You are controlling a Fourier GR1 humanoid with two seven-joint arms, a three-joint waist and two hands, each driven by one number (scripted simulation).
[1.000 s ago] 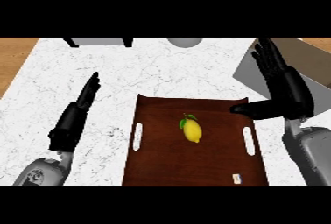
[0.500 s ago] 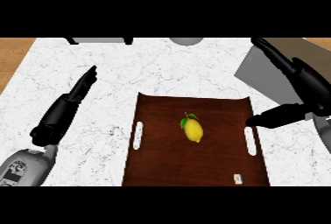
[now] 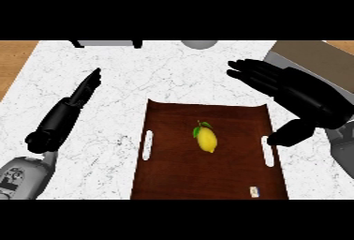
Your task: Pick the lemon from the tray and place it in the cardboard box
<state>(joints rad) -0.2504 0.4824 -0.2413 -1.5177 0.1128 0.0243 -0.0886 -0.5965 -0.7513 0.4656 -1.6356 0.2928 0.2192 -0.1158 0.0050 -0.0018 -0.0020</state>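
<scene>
- You've got the lemon [image 3: 206, 139], w/ green leaf, lying about mid-tray on the brown tray [image 3: 207, 178]; nothing touches it.
- Your right robot hand [image 3: 304, 98] is released, fingers spread, at the tray's far-right corner. Thumb tip is just beside the right handle slot.
- Left robot hand [image 3: 68, 112]: released, fingers straight, pointing far, above the bench [image 3: 104, 65], left of the tray and apart from it.
- Cardboard box [image 3: 311, 49] is far right, partly hidden by the right robot hand.

lemon [image 3: 206, 139] mid tray [image 3: 173, 178]; tray at counter's [image 3: 124, 89] front edge; cardboard box [image 3: 311, 51] at far-right corner.
</scene>
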